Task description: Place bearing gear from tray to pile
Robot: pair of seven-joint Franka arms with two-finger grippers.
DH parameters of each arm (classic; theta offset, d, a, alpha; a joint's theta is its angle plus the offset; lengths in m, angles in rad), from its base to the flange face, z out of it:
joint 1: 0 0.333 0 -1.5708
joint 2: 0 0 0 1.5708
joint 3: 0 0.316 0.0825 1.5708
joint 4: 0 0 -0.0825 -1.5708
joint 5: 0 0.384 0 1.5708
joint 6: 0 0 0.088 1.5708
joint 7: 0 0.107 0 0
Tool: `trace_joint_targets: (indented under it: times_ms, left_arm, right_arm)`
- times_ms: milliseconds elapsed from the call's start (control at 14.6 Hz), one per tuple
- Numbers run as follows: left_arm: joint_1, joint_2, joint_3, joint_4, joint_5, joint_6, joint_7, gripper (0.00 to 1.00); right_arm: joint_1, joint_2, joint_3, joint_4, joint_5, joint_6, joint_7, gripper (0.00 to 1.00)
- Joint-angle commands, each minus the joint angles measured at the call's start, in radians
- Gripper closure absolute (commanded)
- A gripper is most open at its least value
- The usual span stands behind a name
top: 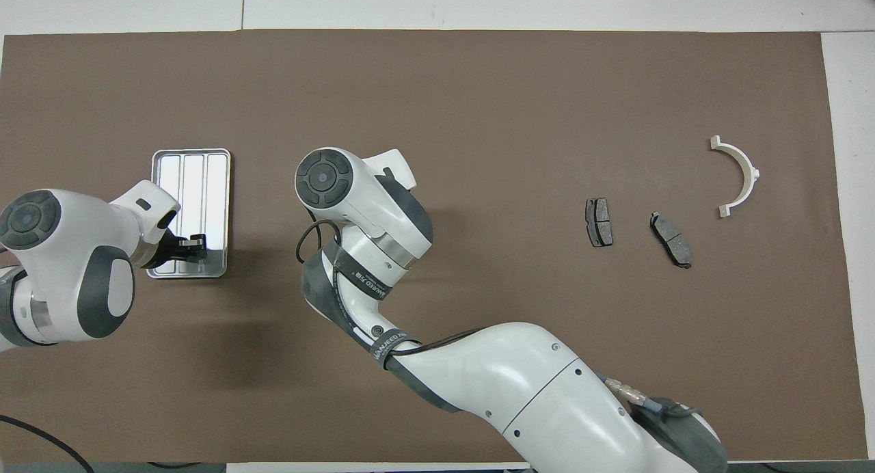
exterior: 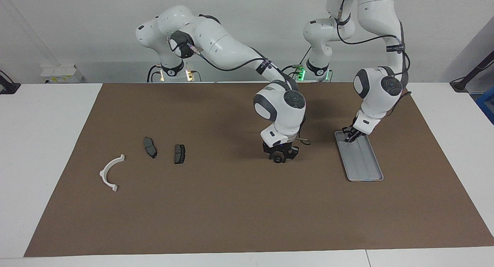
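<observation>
- Bearing gear (exterior: 277,159) is between the open right gripper (exterior: 280,154) fingers, on the mat between tray (exterior: 364,166) and pile (exterior: 150,147); small, hard, likely slippery, so I'm about to pinch its rim.
- Left gripper (exterior: 349,137) is touching the tray; I cannot tell its fingers.

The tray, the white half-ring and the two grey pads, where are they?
Tray (exterior: 364,164): facing view, ridged floor.
White half-ring (exterior: 106,171): facing view, its curved middle.
Grey pads (exterior: 149,147): facing view, the flat face of one.
</observation>
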Motion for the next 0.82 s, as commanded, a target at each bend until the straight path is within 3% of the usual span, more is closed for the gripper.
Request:
trace_joint_targets:
  times_ms: [0,274,411,616,753]
  left_arm:
    - [0.009,0.0,-0.005,0.024,0.003,-0.015,-0.018,0.82]
    - [-0.002,-0.007,-0.007,0.174,-0.003,-0.188,-0.054,0.83]
    - [-0.005,-0.016,-0.009,0.229,-0.003,-0.269,-0.085,0.83]
    - [-0.008,-0.037,-0.013,0.271,-0.011,-0.338,-0.105,0.83]
    - [-0.055,-0.022,-0.033,0.336,-0.048,-0.371,-0.197,0.83]
  right_arm:
    - [0.0,0.014,-0.001,0.009,-0.007,-0.004,0.021,1.0]
    - [-0.014,0.007,-0.001,0.012,-0.01,-0.023,0.012,1.0]
    - [-0.038,-0.018,0.004,0.018,-0.01,-0.096,-0.039,1.0]
    - [-0.119,-0.14,0.011,0.018,-0.001,-0.249,-0.199,1.0]
    - [-0.244,-0.238,0.04,0.018,0.046,-0.349,-0.412,1.0]
